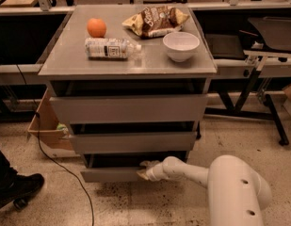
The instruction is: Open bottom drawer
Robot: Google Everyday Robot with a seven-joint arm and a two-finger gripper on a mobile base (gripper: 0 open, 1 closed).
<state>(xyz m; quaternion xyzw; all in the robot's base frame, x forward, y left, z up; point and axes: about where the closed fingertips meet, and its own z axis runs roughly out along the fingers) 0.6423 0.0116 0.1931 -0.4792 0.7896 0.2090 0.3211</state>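
Observation:
The bottom drawer (109,174) is the lowest, slimmest grey front of the three-drawer cabinet (128,108). It stands out a little from the cabinet, with a dark gap above its top edge. My gripper (144,169) is at the drawer's right part, at the top edge of the front panel, reaching in from the lower right on the white arm (220,182). The tips lie against or over the panel's edge.
On the cabinet top (65,62) are an orange (96,27), a lying plastic bottle (109,48), a chip bag (156,20) and a white bowl (181,45). A cardboard box (45,128) and a cable (65,168) are at the left. A shoe (15,188) is at the lower left.

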